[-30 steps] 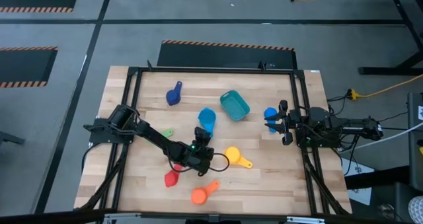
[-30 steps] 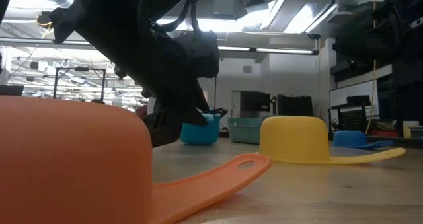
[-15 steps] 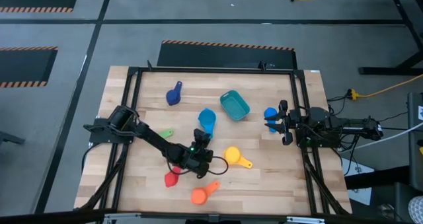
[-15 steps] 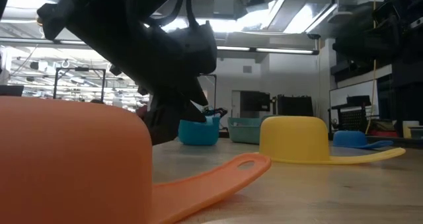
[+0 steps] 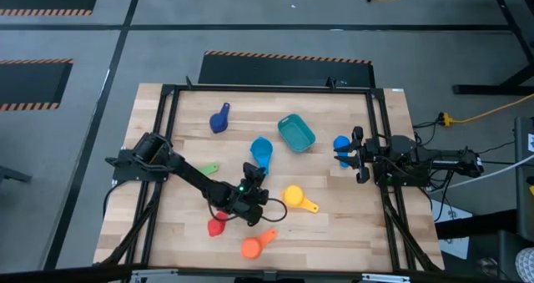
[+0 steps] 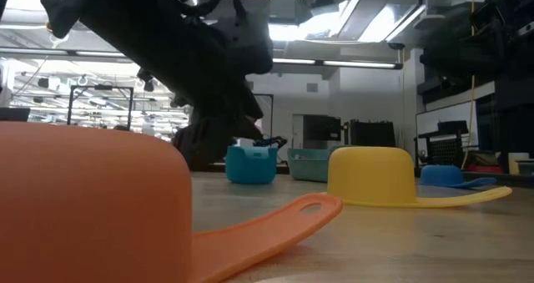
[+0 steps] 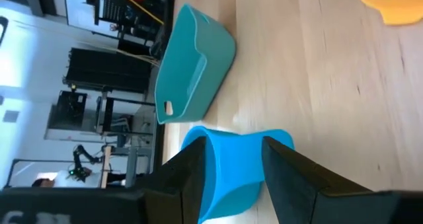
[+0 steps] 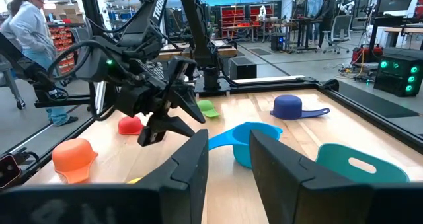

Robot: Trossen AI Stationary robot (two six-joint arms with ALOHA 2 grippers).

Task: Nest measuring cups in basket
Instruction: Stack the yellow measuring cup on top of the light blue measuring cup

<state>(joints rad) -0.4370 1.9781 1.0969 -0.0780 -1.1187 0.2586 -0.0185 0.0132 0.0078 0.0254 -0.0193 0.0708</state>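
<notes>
pulling the left gripper (image 5: 251, 171) back a touch from the light blue cup (image 5: 261, 152), which is now showing clear of the arm in the low view.

i'm holding its fingers (image 7: 182, 178) parted short of that cup, gripping nothing. the cup is sitting mid-bench just beside the teal basket (image 5: 296, 133), apart from it. the right gripper (image 5: 345, 155) is waiting at the right edge; whether it grips the blue cup (image 5: 340, 143) there i cannot tell. the yellow cup (image 5: 295, 197), orange cup (image 5: 254, 245), red cup (image 5: 216, 226), green cup (image 5: 212, 168) and dark blue cup (image 5: 219, 118) are lying scattered on the bench (image 5: 334, 224).

My table (image 5: 350, 224) is pale planked wood, matt. The measuring cups (image 5: 261, 152) and teal basket (image 5: 296, 133) look like smooth, slightly glossy plastic.
</notes>
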